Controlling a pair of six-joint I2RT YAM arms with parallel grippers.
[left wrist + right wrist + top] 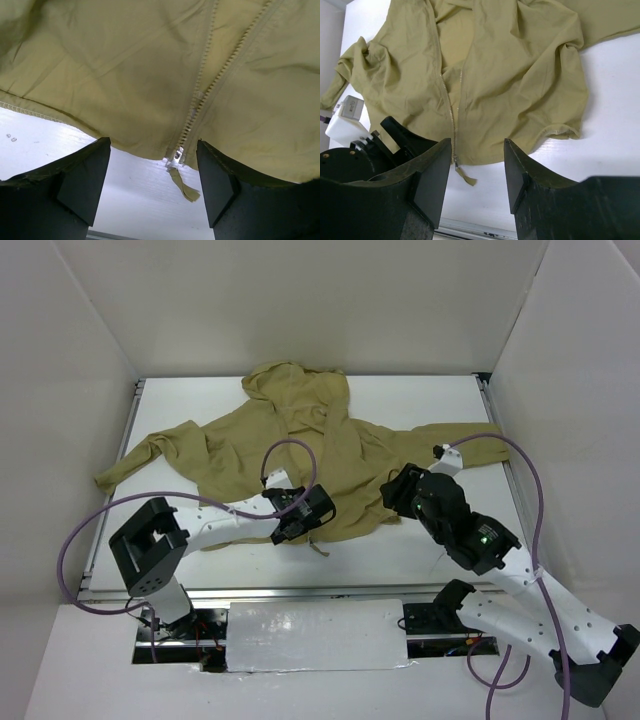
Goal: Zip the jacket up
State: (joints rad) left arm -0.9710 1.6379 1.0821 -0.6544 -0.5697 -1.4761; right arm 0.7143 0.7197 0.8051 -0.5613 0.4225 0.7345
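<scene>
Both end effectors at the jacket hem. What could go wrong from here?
1. The pull tab is a small limp strip; the open left end effector could close on the jacket instead.
2. The right end effector is open too, so nothing pins the cloth; pulling the slider may drag it.
3. The zipper teeth spread apart higher up and could jam.

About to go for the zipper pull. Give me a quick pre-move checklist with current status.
1. Slider seated at the jacket hem: ok.
2. Pull tab free, lying on the table: ok.
3. Left gripper open, slider between its fingers in its own view: ok.
4. Right gripper open and empty: ok.
5. Hem pinned for tension: not ok, nothing grips the cloth.
6. Zipper track clear up to the collar: cannot tell, folds hide the top.
</scene>
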